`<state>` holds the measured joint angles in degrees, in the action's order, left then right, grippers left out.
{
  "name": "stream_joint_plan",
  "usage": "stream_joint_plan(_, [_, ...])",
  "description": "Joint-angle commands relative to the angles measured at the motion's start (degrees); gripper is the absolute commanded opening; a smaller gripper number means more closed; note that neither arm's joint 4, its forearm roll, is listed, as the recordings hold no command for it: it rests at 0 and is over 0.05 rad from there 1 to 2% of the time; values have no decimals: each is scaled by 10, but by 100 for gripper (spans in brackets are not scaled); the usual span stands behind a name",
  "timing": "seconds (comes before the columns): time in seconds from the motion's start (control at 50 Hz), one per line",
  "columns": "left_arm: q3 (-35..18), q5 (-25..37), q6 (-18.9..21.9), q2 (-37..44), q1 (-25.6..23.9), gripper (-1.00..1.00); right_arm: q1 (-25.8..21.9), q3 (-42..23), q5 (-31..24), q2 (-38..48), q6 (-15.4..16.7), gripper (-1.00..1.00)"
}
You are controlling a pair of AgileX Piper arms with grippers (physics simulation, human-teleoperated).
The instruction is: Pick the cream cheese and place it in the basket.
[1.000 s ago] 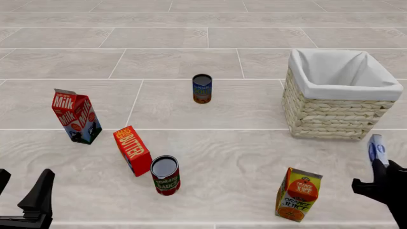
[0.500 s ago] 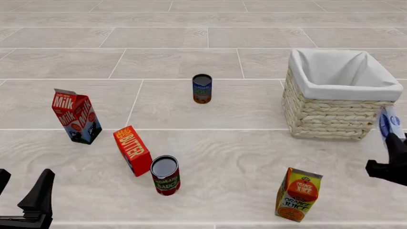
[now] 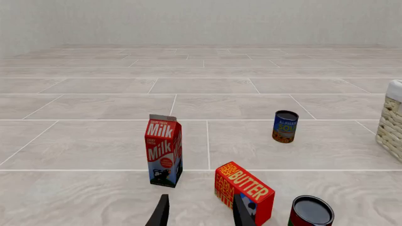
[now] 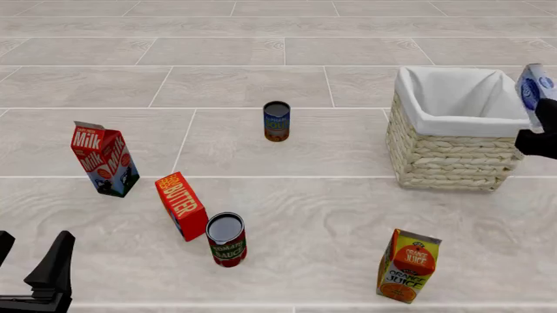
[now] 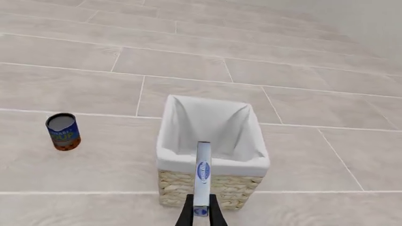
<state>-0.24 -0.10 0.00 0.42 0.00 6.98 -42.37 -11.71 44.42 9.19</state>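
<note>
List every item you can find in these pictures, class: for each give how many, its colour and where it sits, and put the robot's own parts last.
cream cheese: one, white and blue, held up at the basket's right rim
basket: one, pale wicker with white lining, far right
milk carton: one, red, white and blue, left
butter box: one, red-orange, centre-left
blue can: one, middle, far side
red can: one, beside the butter box
orange juice carton: one, orange, near right
left hand: black, open, near left corner
right hand: black, shut on the cream cheese

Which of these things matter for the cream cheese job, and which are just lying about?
Job: cream cheese, basket, right gripper holding it.
Lying about: milk carton, butter box, juice carton, blue can, red can.
</note>
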Motion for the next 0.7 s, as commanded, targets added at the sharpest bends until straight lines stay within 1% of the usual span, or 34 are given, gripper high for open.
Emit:
stream_joint_plan(0.02, [0, 0, 0, 0, 0, 100, -18, -117, -55, 83, -22, -100])
stream_joint_plan(0.06, [0, 0, 0, 0, 0, 100, -25, -128, -64, 102, -3, -100])
stream_joint_plan(0.08, [0, 0, 0, 0, 0, 100, -38, -139, -80, 118, -6, -100])
stream_joint_plan(0.1, [0, 0, 0, 0, 0, 100, -43, -150, -90, 129, -16, -100])
stream_joint_plan(0.12, [0, 0, 0, 0, 0, 100, -45, -160, -100, 137, -35, -100])
stream_joint_plan(0.18, [0, 0, 0, 0, 0, 100, -44, -202, -135, 154, -56, -100])
stream_joint_plan(0.2, [0, 0, 0, 0, 0, 100, -40, -214, -142, 162, -48, -100])
stream_joint_plan(0.24, [0, 0, 0, 0, 0, 100, -40, -223, -147, 172, -50, -100])
stream_joint_plan(0.26, [0, 0, 0, 0, 0, 100, -47, -228, -157, 189, -47, -100])
stream_joint_plan(0.28, [0, 0, 0, 0, 0, 100, -40, -240, -166, 215, -56, -100])
stream_joint_plan(0.3, [0, 0, 0, 0, 0, 100, -40, -240, -166, 215, -56, -100])
stream_joint_plan(0.32, [0, 0, 0, 0, 0, 100, -35, -247, -169, 226, -45, -100])
stream_joint_plan(0.34, [0, 0, 0, 0, 0, 100, -34, -254, -180, 237, -43, -100])
stream_joint_plan(0.38, [0, 0, 0, 0, 0, 100, -39, -276, -194, 250, -68, -100])
stream_joint_plan(0.4, [0, 0, 0, 0, 0, 100, -42, -285, -208, 256, -58, -100])
stream_joint_plan(0.44, [0, 0, 0, 0, 0, 100, -38, -295, -216, 260, -64, -100])
stream_joint_plan(0.46, [0, 0, 0, 0, 0, 100, -29, -314, -230, 286, -63, -100])
stream_joint_plan(0.5, [0, 0, 0, 0, 0, 100, -26, -317, -235, 293, -58, -100])
stream_joint_plan(0.52, [0, 0, 0, 0, 0, 100, -29, -320, -247, 303, -59, -100])
stream_joint_plan(0.54, [0, 0, 0, 0, 0, 100, -28, -323, -252, 309, -67, -100])
stream_joint_plan(0.58, [0, 0, 0, 0, 0, 100, -20, -332, -258, 319, -67, -100])
stream_joint_plan(0.6, [0, 0, 0, 0, 0, 100, -27, -330, -260, 320, -83, -100])
stream_joint_plan(0.64, [0, 0, 0, 0, 0, 100, -34, -321, -265, 328, -72, -100])
stream_joint_plan(0.68, [0, 0, 0, 0, 0, 100, -32, -321, -268, 333, -71, -100])
stream_joint_plan(0.7, [0, 0, 0, 0, 0, 100, -21, -334, -271, 339, -63, -100])
